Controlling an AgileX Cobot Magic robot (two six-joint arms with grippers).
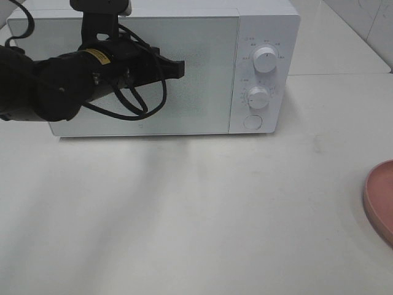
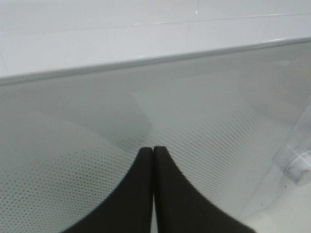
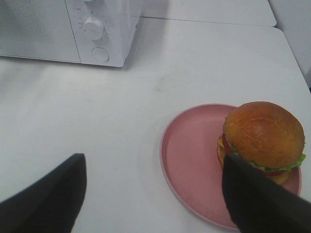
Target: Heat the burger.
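The left gripper (image 1: 182,67) hangs at the closed door of the white microwave (image 1: 264,37), jaws pressed together on nothing. The microwave stands at the back of a bare white worktop (image 1: 196,209), with pale tiled wall behind. At the worktop's right edge, the burger (image 3: 262,136) sits on a pink plate (image 3: 189,155), below the right gripper (image 3: 150,194), whose jaws are spread wide.

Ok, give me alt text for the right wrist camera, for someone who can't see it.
A burger sits on a pink plate on a white table, with the open right gripper hovering near it, one finger overlapping the burger's edge. A white microwave stands farther back, door shut.
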